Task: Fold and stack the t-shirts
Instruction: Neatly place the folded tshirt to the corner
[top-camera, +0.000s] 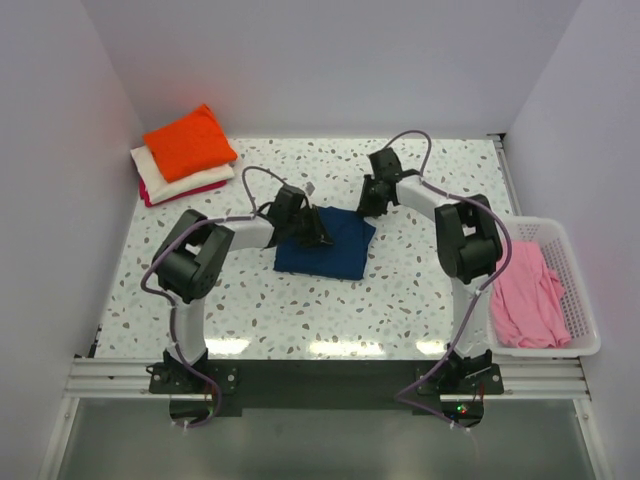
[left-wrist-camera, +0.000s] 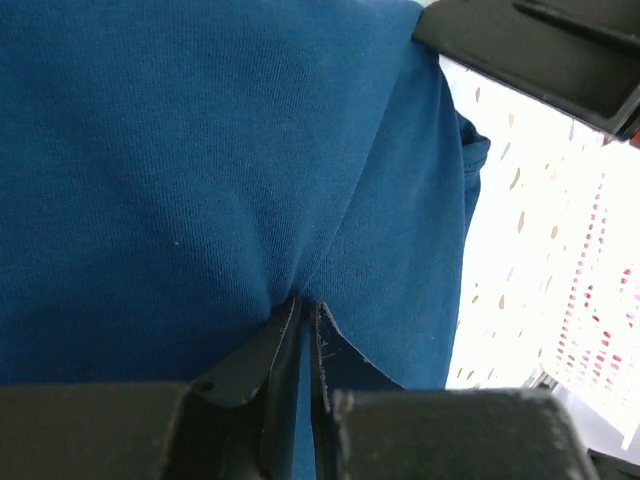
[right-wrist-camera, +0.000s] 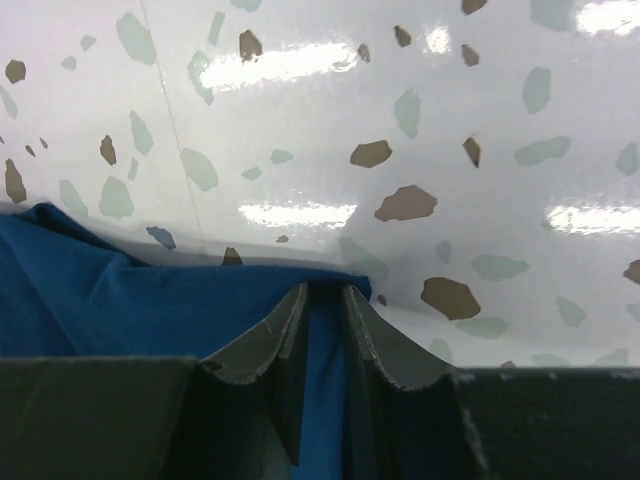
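Observation:
A navy blue t-shirt (top-camera: 330, 250) lies folded on the middle of the table. My left gripper (top-camera: 305, 228) is shut on its middle; in the left wrist view the blue cloth (left-wrist-camera: 200, 180) is pinched between the jaws, at my left gripper (left-wrist-camera: 305, 305). My right gripper (top-camera: 372, 205) is part open at the shirt's far right corner, with blue cloth (right-wrist-camera: 120, 300) between the jaws, at my right gripper (right-wrist-camera: 322, 292). A stack of folded shirts sits at the far left: orange (top-camera: 190, 141) on top, cream (top-camera: 150, 172) under it, magenta (top-camera: 170, 195) at the bottom. A pink shirt (top-camera: 528, 295) lies in the basket.
A white slotted plastic basket (top-camera: 577, 290) stands at the right edge of the speckled table (top-camera: 300, 310). White walls close in the left, far and right sides. The basket also shows in the left wrist view (left-wrist-camera: 600, 330).

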